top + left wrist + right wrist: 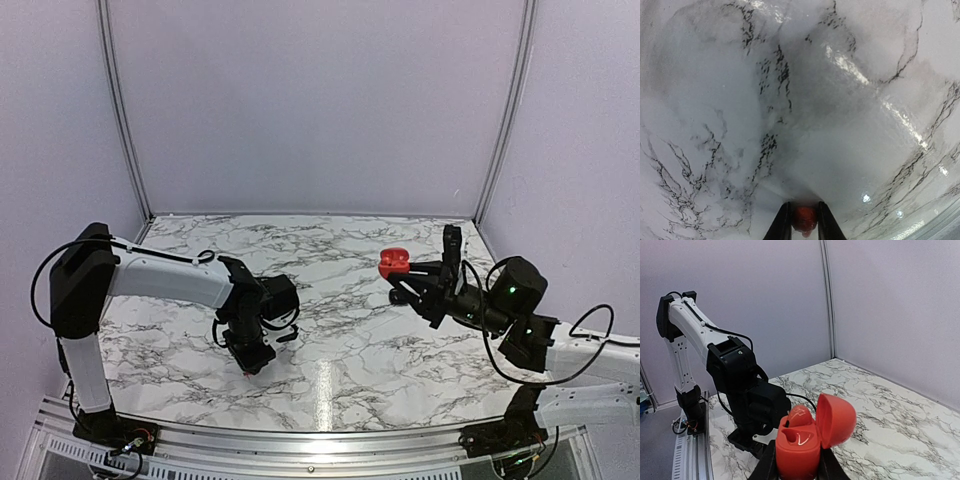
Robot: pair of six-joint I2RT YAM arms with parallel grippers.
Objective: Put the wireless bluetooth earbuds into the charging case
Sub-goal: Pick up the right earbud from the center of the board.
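My left gripper (pixel 805 223) points straight down close over the marble table (pixel 800 100) and is shut on a small red earbud (pixel 805 219), which sits pinched between its two black fingers. In the top view this gripper (pixel 252 364) is at the left front of the table. My right gripper (pixel 797 466) is shut on the round red charging case (pixel 798 452) and holds it upright above the table's right side (pixel 392 263). The case's lid (pixel 836 420) is swung open toward the back. One red earbud (pixel 800 416) sits in the far socket; the near socket (pixel 799 439) is empty.
Pale walls with metal posts (pixel 120 110) close in the marble table (pixel 330 340) on three sides. A metal rail (pixel 300 440) runs along the near edge. The left arm (pixel 745 390) with its black cable stands across from the case in the right wrist view.
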